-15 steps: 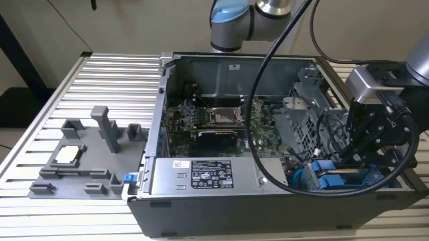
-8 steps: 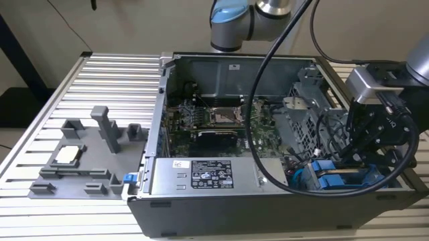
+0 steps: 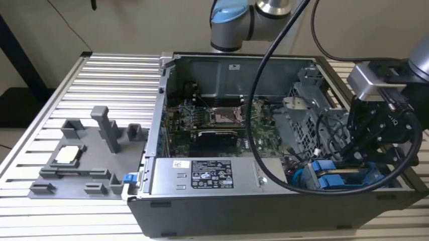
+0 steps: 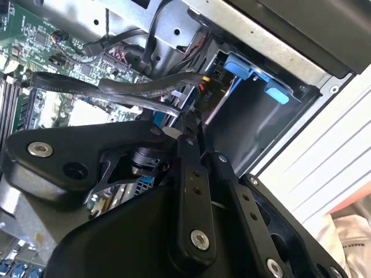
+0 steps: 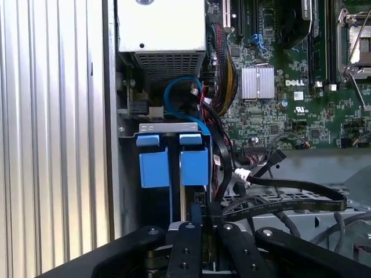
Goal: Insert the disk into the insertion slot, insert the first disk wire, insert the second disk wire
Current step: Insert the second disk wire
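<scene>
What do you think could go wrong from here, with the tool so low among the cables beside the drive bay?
The tool sits close above the blue carrier in the drive cage, so a skewed push might jam it. Loose black cables run right beside the tool and could snag or get pinched. The thick black hose draped across the open case might also drag on parts inside.

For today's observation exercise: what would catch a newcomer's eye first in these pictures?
Probably the open computer case on the ribbed metal table, its green motherboard exposed. Next, the bright blue plastic carriers in the drive cage at the case's corner on the exterior view's right, with the black gripper just beside them among dark cables.
</scene>
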